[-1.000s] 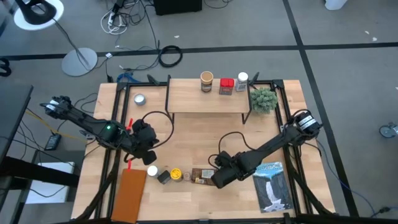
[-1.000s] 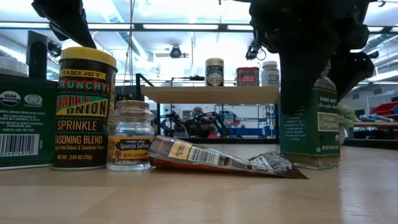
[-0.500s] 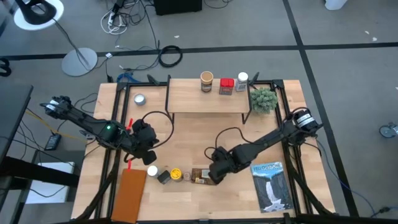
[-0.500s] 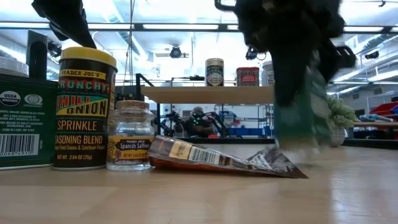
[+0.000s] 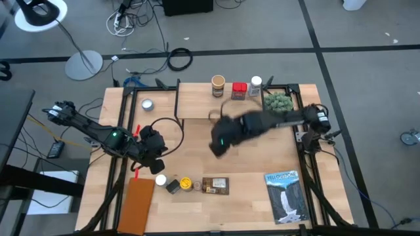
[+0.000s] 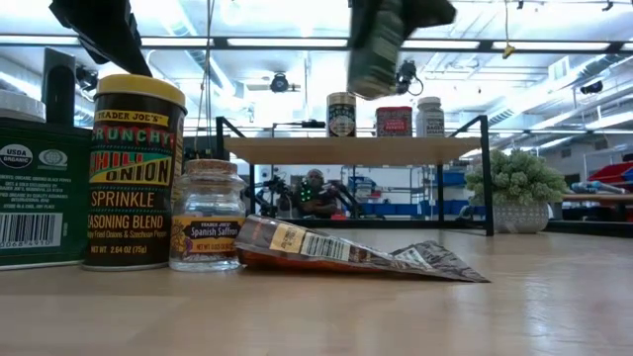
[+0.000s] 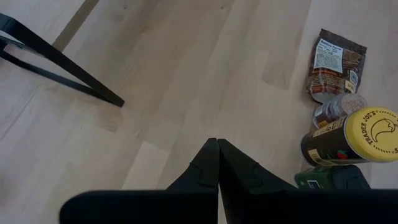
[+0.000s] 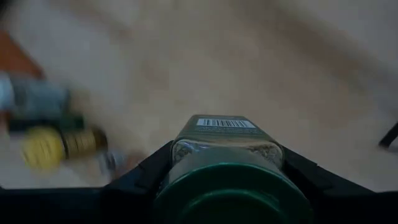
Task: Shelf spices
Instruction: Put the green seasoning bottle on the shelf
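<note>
High view: right gripper, mid-frame, clamps a green-capped jar aloft; carry it level to the shelf, into bare space left of three jars

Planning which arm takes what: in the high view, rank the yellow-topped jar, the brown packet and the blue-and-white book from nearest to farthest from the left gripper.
1. Yellow-topped jar, just beside the left gripper, toward the table's front edge.
2. Brown packet, farther along the front edge, toward the middle.
3. Blue-and-white book, at the front right corner.
</note>
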{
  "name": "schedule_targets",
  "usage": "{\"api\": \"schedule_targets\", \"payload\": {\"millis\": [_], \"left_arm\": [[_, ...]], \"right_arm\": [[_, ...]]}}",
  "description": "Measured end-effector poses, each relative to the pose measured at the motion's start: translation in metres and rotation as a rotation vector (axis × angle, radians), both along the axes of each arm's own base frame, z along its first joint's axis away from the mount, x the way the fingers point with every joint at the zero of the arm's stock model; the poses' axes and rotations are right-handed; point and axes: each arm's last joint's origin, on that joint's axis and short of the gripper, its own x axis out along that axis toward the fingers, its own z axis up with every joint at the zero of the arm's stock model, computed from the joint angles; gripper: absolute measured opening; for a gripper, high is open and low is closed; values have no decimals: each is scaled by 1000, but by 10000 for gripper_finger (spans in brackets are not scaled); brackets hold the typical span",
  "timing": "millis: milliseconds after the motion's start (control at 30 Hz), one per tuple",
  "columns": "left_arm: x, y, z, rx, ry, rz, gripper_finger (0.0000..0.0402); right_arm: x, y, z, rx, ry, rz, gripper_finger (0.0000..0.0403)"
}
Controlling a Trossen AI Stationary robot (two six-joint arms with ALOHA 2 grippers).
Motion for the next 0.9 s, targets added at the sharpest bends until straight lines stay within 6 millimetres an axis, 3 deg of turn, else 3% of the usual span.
{"api": "schedule_targets", "payload": {"millis": [133,267,433,633,800,900], "left_arm": [[0,0,0,0,1,-1,6],[0,0,0,15,6,-21,6],[0,0,0,26,11,-36,6],[0,0,0,27,10,-36,6],[0,0,0,27,10,-36,6],[0,0,0,26,9,-36,6]], "right_arm": [[2,-50,17,-15,-59,-99,197],[-1,-99,23,-27,-93,-216,197],[-2,-139,27,-25,-170,-282,197],[-4,-154,28,-24,-200,-297,197],[-1,-148,28,-16,-204,-288,197],[10,-145,17,2,-188,-268,197]]}}
